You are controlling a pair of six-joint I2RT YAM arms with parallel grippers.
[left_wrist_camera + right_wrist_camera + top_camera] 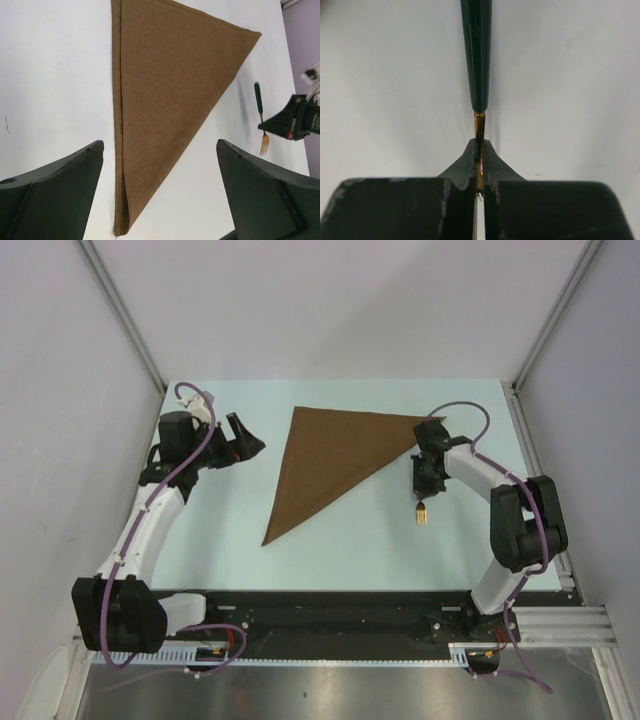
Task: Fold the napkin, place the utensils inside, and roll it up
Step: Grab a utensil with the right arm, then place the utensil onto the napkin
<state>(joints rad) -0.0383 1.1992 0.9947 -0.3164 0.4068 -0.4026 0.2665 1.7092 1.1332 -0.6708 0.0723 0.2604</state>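
The brown napkin [330, 460] lies flat on the pale table, folded into a triangle, its long point toward the near edge; it fills the middle of the left wrist view [165, 100]. The fork [476, 50] is just right of the napkin, dark handle pointing away and gold tines [422, 512] toward the arms. My right gripper [479, 150] is shut on the fork's gold neck. In the left wrist view the fork [258, 97] sits under that gripper [292, 122]. My left gripper [245, 435] stands open, left of the napkin, holding nothing.
Grey walls and metal frame posts [125, 315] close in the table on the left, back and right. A black rail [330, 615] with the arm bases runs along the near edge. Bare tabletop [350, 540] lies between the napkin and the rail.
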